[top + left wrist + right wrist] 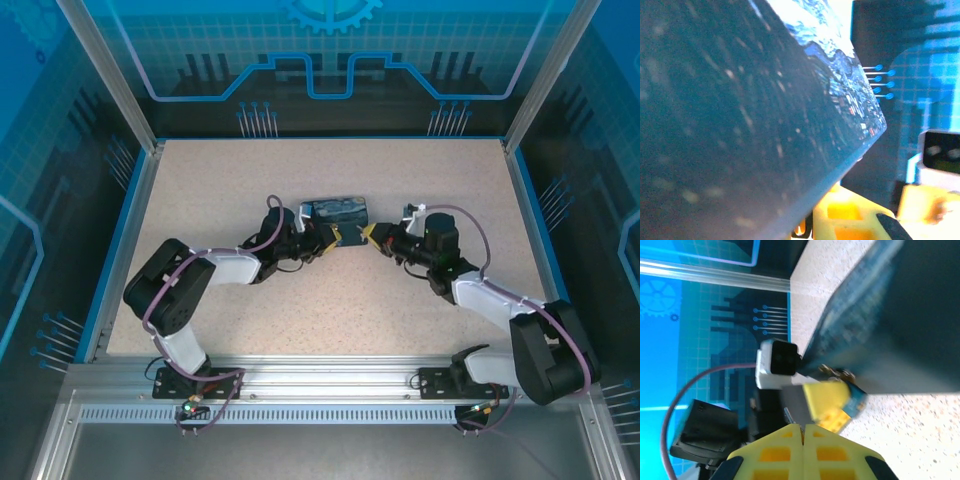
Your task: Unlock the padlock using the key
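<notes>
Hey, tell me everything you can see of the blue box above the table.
The blue box is a rectangular block, dark blue with a paler painted pattern. It is held up off the speckled table, long side across. The left tool grips its near edge, the right tool is just off its near right corner; contact there cannot be told. A small brassy part shows at one corner.

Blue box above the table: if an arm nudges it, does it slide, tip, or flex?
Neither slides nor tips on the table for now: the blue box is held up off it. Probably rigid: its edges look straight and crisp in the left wrist view. Once it is set down, the table's speckled matte surface may add some drag; weight is unclear.
</notes>
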`<state>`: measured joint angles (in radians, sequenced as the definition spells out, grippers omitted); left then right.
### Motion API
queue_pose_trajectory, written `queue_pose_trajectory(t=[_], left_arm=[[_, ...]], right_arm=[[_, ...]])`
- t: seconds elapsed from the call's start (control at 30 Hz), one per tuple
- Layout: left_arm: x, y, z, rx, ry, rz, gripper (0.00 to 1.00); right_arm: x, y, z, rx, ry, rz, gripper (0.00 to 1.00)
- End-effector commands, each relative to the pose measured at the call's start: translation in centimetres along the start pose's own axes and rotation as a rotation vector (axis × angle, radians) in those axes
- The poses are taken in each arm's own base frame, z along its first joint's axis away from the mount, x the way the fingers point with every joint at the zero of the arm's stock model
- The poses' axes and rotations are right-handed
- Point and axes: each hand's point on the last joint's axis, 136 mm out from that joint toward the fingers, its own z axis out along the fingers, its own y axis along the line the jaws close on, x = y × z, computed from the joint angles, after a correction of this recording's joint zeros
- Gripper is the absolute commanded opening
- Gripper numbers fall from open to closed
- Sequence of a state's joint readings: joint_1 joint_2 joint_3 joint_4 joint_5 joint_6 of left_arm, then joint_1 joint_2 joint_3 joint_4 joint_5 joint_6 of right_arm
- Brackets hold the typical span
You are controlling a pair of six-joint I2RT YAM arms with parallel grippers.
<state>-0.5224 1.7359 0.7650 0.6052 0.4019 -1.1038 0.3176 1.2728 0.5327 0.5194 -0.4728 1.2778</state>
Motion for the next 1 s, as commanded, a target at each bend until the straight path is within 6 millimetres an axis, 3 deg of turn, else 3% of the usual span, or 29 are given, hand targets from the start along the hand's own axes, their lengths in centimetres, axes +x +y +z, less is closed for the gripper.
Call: queue_pose_trajectory(t=[0.0,0.47,0.87,0.97], left_arm=[[0.1,0.5,0.1,-0.037,0.036,0.121,0.00],[1.3,4.9,1.6,-0.110,0.106,0.204,0.00],[1.3,5.5,1.7,-0.117,0.091,0.212,0.00],[1.2,5.7,1.6,-0.118,0.075,0.206,0.10]], right_arm=[[-1.7,0.8,0.2,0.011,-0.027,-0.039,0.00],[-2.7,-4.5,4.8,0.152,0.010,0.011,0.00],[-2.0,-8.8,6.4,0.252,0.025,0.062,0.00],[-1.7,-9.7,6.5,0.266,0.028,0.075,0.00]])
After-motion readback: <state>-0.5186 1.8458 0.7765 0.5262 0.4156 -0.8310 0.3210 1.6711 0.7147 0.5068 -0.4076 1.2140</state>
